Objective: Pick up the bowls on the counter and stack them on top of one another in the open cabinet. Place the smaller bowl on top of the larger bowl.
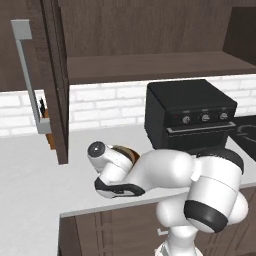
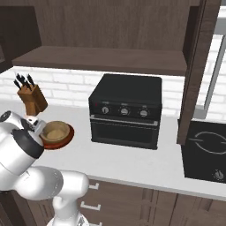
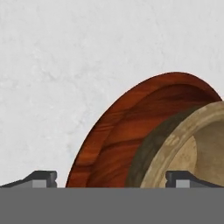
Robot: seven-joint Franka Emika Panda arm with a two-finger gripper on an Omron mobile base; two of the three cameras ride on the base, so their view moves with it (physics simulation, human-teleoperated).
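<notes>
We see the smaller bowl (image 2: 55,131) sitting inside the larger bowl (image 2: 64,140) on the counter (image 2: 132,161), left of the black toaster oven (image 2: 126,110) in the right base view. A knife block (image 2: 32,98) stands behind the bowls against the white brick wall (image 2: 66,86). The arm bends low over the counter edge, its wrist just beside the stacked bowls.

In the hand view we look down on the larger bowl (image 3: 118,140), reddish-brown rim and inside showing, with the smaller bowl (image 3: 192,144) nested in it toward the right. The gripper (image 3: 111,179) is wide apart: one fingertip (image 3: 41,177) is over bare counter (image 3: 65,65), the other (image 3: 183,177) sits at the tan bowl's rim. Nothing is clamped between them; we cannot tell whether the right tip touches the rim.

In the left base view the arm hides most of the bowls; we see a sliver of the larger bowl (image 1: 131,151) behind the wrist. The open cabinet (image 1: 150,67) hangs above, shelf bare where visible, its door (image 1: 52,80) swung out with the grey bar handle (image 1: 29,75). A cooktop (image 2: 205,150) lies right of the oven.
</notes>
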